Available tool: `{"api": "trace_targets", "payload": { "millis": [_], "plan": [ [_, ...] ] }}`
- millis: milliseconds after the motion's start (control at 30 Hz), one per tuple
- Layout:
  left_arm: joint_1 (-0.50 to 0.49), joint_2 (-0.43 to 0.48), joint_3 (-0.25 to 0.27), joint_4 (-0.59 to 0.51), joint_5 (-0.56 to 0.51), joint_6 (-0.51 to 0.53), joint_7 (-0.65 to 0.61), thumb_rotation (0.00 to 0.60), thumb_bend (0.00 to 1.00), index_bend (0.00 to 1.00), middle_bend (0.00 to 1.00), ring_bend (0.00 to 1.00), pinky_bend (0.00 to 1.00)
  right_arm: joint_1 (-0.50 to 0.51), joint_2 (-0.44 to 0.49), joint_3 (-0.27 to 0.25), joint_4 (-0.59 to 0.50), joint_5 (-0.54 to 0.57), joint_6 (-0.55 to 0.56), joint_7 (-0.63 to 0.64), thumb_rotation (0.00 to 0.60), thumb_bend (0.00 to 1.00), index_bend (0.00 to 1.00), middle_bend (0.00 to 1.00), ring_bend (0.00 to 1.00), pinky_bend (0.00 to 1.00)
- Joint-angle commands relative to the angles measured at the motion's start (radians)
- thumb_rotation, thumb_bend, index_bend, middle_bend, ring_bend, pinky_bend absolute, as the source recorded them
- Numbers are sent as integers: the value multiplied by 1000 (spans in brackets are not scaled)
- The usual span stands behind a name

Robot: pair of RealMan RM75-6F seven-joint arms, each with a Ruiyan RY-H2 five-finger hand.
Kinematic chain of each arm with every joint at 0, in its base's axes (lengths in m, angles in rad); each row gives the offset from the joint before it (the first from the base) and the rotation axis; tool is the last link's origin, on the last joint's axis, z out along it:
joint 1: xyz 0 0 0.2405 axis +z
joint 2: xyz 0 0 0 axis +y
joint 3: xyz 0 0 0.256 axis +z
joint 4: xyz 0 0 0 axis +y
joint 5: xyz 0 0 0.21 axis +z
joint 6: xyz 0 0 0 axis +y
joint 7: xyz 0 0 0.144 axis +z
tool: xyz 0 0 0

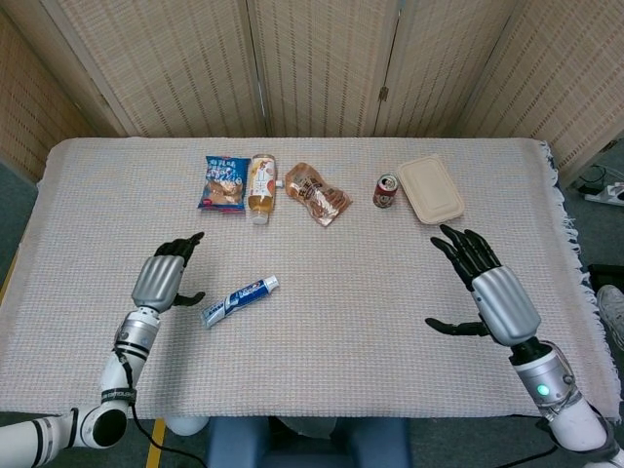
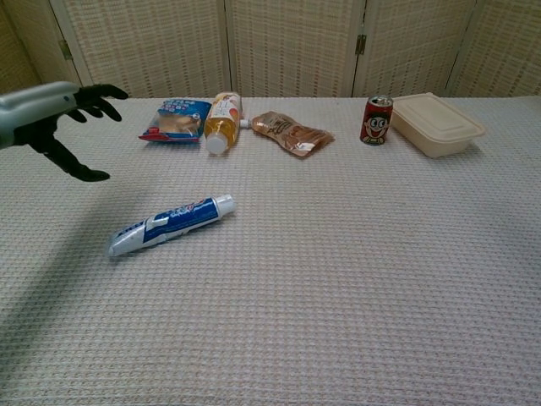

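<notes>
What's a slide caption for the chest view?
Left robot hand open above the table, apart from the toothpaste lying flat.

Silver hand (image 1: 159,281) backs, blk fingers, white arms

Far row: snack bag (image 1: 223,182), juice bottle (image 1: 260,184), brown pouch (image 1: 317,193), red can (image 1: 386,190), lidded box (image 1: 431,189)

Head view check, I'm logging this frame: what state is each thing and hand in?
toothpaste tube: lying flat, capped, released
left hand: open, beside the tube
right hand: open, holding nothing
juice bottle: lying on its side
soda can: upright
food box: lid closed
</notes>
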Motion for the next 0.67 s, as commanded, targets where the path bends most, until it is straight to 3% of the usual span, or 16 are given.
{"api": "trace_targets", "payload": {
  "millis": [33,300,667],
  "plan": [
    [84,83,20,-18,109,110,-94,600,254,137,235,177,171,-51,24,-19,22,48,22,-76,600,42,0,0,0,0],
    [207,160,64,14,224,269,-166,600,255,195,265,203,159,-148,34,-36,92,94,98,-79,600,42,0,0,0,0],
    [374,201,134,6,334,434,-305,600,255,225,277,215,158,-262,-21,-82,243,70,170,53,600,42,0,0,0,0]
  ]
}}
